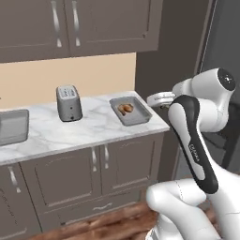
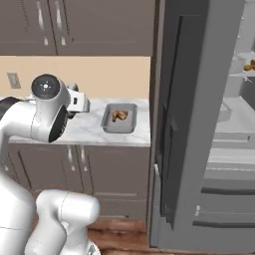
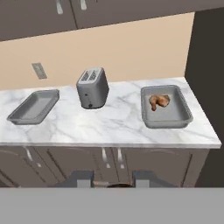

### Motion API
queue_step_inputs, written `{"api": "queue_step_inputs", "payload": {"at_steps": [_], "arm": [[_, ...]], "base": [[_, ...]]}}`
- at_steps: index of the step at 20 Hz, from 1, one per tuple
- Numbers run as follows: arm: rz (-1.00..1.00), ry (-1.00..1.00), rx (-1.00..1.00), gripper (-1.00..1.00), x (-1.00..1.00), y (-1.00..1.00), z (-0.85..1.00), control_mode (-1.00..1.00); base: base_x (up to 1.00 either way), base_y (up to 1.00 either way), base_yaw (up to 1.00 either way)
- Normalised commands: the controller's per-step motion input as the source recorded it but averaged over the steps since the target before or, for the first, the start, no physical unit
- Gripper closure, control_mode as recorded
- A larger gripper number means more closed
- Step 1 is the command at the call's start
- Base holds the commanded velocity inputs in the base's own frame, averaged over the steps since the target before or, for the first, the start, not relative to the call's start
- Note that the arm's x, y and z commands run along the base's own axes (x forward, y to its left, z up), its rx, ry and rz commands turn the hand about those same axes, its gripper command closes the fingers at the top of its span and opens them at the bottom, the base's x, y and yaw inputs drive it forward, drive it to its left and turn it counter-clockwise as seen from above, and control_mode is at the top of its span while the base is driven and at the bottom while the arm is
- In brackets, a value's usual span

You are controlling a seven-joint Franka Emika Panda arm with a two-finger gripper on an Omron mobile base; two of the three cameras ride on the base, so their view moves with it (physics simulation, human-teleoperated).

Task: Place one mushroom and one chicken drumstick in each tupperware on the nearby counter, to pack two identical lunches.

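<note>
Two grey tupperware trays lie on the white marble counter (image 3: 109, 127). The right tupperware (image 3: 166, 107) holds one reddish-brown chicken drumstick (image 3: 159, 101), which also shows in the left base view (image 1: 125, 109) and the right base view (image 2: 118, 115). The left tupperware (image 3: 35, 106) looks empty. My gripper (image 3: 114, 181) hovers in front of the counter edge, with its fingers close together. A small dark brown sliver shows between them, apparently a second drumstick. The mushroom is out of view.
A silver toaster (image 3: 92, 87) stands between the two trays. The tall grey fridge door (image 2: 189, 124) stands open right of the counter, with orange items (image 2: 247, 64) on a shelf inside. Dark cabinets hang above the counter and sit below it.
</note>
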Motion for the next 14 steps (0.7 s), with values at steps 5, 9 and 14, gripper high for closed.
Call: {"api": "queue_step_inputs", "payload": {"at_steps": [5,9,14], "arm": [[0.0,0.0,0.0,1.0,0.0,0.0,0.0,1.0],[0.0,0.0,0.0,1.0,0.0,0.0,0.0,1.0],[0.0,0.0,0.0,1.0,0.0,0.0,0.0,1.0]], "base": [[0.84,0.26,-0.03],[0.74,0.25,-0.03],[0.62,0.24,-0.04]]}}
